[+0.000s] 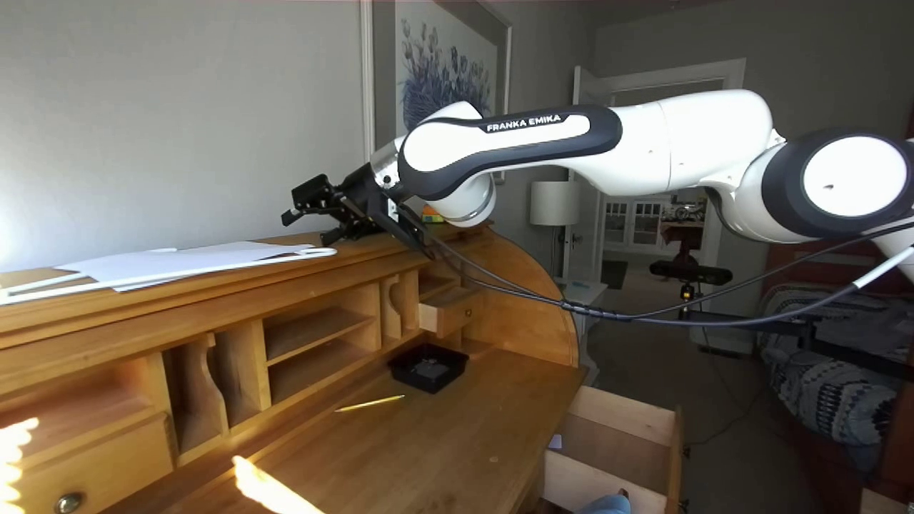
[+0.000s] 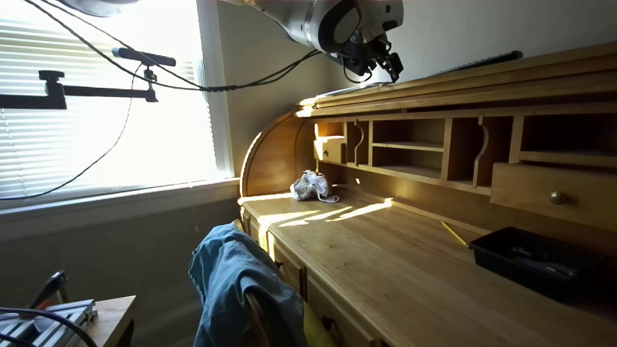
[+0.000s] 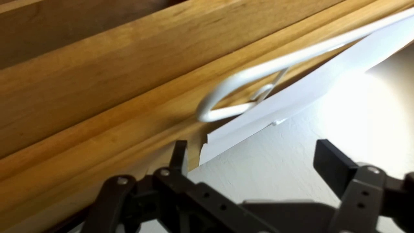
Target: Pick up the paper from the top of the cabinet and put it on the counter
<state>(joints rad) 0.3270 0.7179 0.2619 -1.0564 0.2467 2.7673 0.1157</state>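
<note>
A thin white sheet of paper lies on top of a honey-coloured roll-top desk, ahead of the jaws and apart from them. Its long axis runs along the desk top, away from the jaws, so a short end faces them; in the wrist view that end, notched at a corner, shows beyond the gap, closer to what seems the lower jaw. Under the sheet and past its edge, also just ahead of the jaws, a white wire frame shows its rounded end. The gripper, on the only arm in sight, has its jaws wide apart with nothing between them. Well below them spreads the desk's writing surface, perhaps the counter meant. The next move likely calls for sliding forward along the sheet, one jaw above its short end and one beneath, without hooking the frame.
</note>
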